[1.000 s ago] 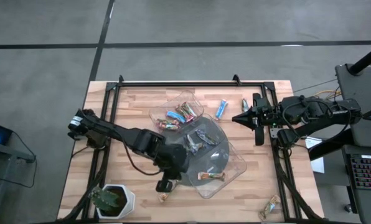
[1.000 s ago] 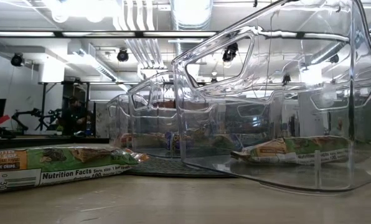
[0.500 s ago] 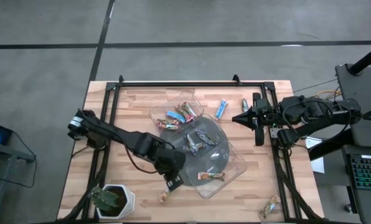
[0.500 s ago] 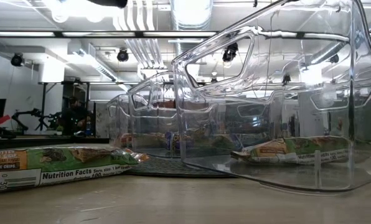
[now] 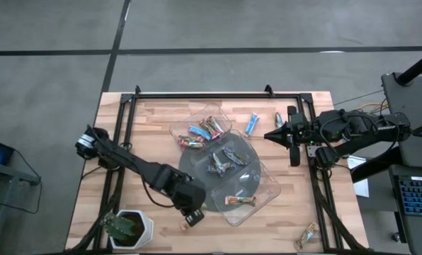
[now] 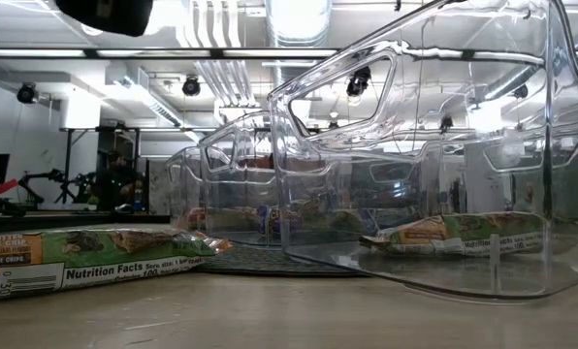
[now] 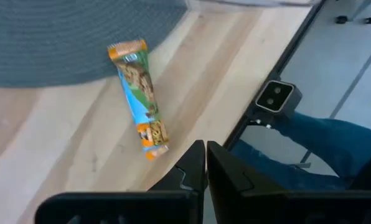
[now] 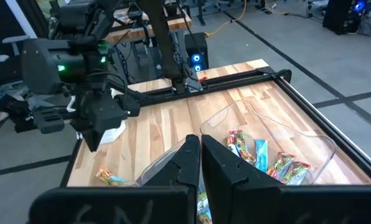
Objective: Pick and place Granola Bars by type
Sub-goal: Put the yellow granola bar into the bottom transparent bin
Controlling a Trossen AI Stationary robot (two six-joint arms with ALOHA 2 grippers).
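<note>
Sorting granola at a wooden table (image 5: 154, 120): the left gripper (image 5: 190, 217) hanging low near the front edge, fingers pressed together and holding nothing. Just ahead of its fingertips in the left wrist view (image 7: 205, 144), and off to one side of them, a loose Granola Bar (image 7: 139, 99) in a green and orange wrapper. Lying flat on the bare wood beside the rim of the grey disc (image 5: 197, 161), clear of the fingers and not yet touched.

Judged to be the approach to a pick. To do it well:
- Spread the fingers before going down.
- Shift across until the bar sits midway between them.
- Turn the wrist so the fingers close across the bar's narrow width, not along its length.
- Descend almost to the wood and close gently, since a shiny wrapper is likely to slip or crumple.

Beyond the disc from this gripper, a clear tray (image 5: 271, 188) already holding one bar of like colours (image 5: 240, 201), by the look of it the home for this type.

Across the table, well apart from the work, the right gripper (image 5: 267, 135) waiting at the right rail, fingers closed on nothing.
</note>
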